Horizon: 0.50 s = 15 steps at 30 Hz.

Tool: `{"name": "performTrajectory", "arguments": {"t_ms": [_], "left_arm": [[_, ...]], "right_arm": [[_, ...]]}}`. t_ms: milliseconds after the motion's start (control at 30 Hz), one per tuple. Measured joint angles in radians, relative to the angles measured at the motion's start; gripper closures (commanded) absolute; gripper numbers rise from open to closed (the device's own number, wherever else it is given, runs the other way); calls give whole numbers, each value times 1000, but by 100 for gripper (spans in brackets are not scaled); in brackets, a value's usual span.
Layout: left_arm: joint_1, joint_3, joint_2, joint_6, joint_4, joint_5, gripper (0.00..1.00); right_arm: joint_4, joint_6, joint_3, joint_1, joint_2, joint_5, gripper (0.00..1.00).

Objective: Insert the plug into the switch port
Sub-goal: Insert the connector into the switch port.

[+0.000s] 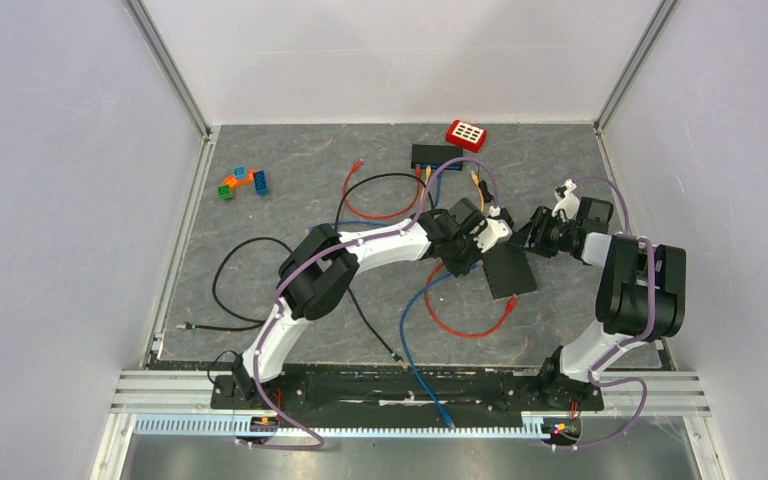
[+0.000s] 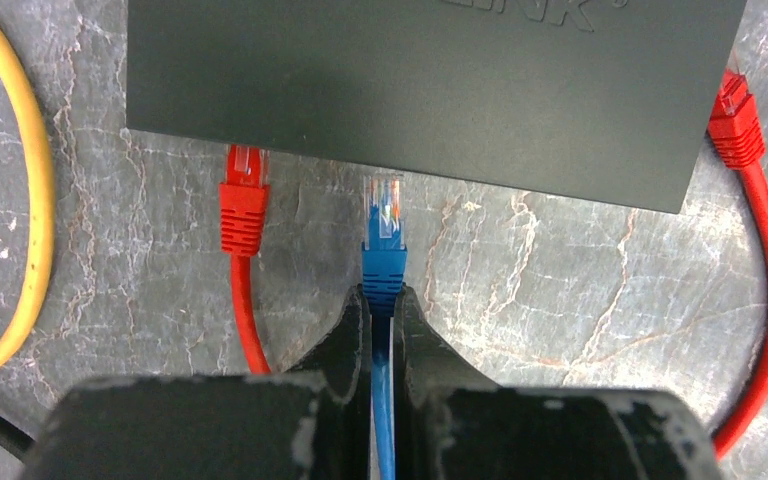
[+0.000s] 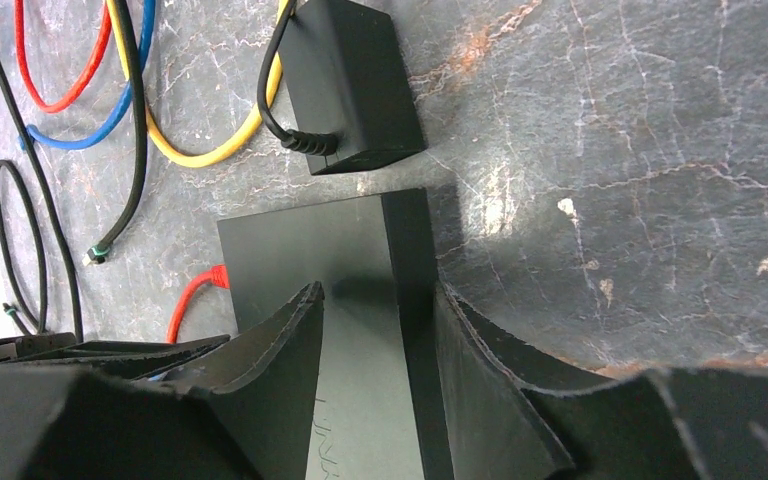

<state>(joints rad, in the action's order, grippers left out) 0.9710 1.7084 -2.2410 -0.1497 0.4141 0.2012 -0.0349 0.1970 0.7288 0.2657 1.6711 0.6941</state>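
Blue plug (image 2: 383, 235) pinched (left gripper (image 2: 382, 302)), facing switch (image 2: 440, 90)

Left fingers (image 2: 345, 340) pinched together; right fingers (image 3: 270, 360) apart, perhaps gripping.

The table (image 1: 260, 200) is viewed downward from high at its near edge; the switch (image 2: 430, 90) is framed closely by both wrist cameras. It is shared by all views.

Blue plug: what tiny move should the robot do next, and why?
Probably nudge the left gripper straight forward. It pinches the blue plug, whose clear tip points at the switch and sits right at its near edge, not visibly in a port. The right gripper straddles the switch, seemingly to steady it.
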Motion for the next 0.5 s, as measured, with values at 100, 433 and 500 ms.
{"name": "performTrajectory", "arguments": {"t_ms": [100, 433, 500], "left_arm": [[0, 46, -23, 13, 53, -9, 98], [0, 99, -48, 49, 121, 3, 98], [-1, 122, -58, 62, 146, 14, 98]], "right_arm": [[-13, -8, -6, 0, 2, 5, 55], [-73, -7, -23, 7, 27, 54, 57], [-81, -7, -27, 8, 28, 58, 57]]}}
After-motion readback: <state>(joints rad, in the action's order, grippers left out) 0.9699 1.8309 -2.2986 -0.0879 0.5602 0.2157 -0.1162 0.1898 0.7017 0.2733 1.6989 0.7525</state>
